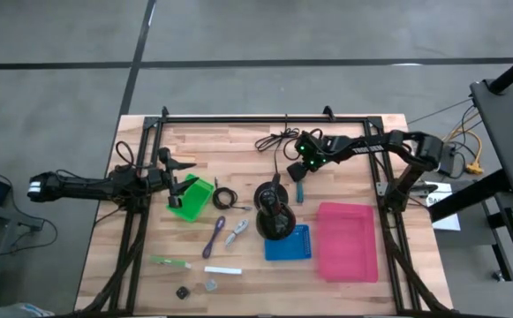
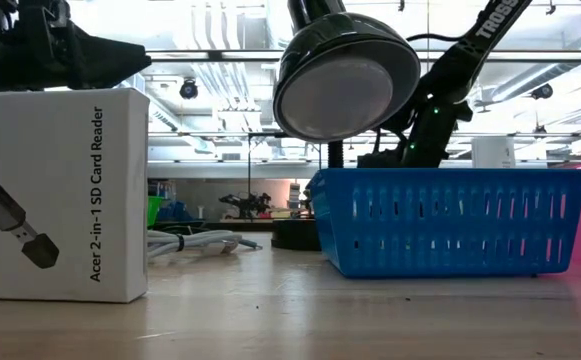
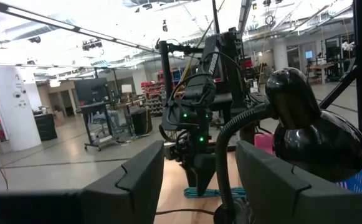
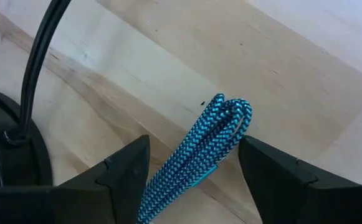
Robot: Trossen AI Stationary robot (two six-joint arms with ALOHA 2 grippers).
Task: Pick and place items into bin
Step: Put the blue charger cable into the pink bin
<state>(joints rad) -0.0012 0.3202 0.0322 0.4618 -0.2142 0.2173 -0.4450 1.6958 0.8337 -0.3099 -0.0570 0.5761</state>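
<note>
Right gripper (image 4: 193, 168) over teal braided cable (image 4: 199, 155), upper centre of desk (image 1: 344, 141).
Fingers spread either side of the folded cable, not clamped; cable lies beside the black lamp base (image 1: 274, 221). Left gripper (image 1: 178, 177) released, left of frame above green bin (image 1: 191, 198). Purple tool (image 1: 215, 237), white stick (image 1: 222, 270), small cubes (image 1: 183, 292) lie lower centre; blue bin (image 1: 289, 243) and pink bin (image 1: 347, 240) lower right.

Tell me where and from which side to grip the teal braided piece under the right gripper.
Grip the teal braided piece just behind its folded end, coming straight down from above. It lies flat on the bare wood beside the lamp base, and the right gripper has its fingers open on either side of the doubled strands, so closing across that narrow width looks the surest hold.
</note>
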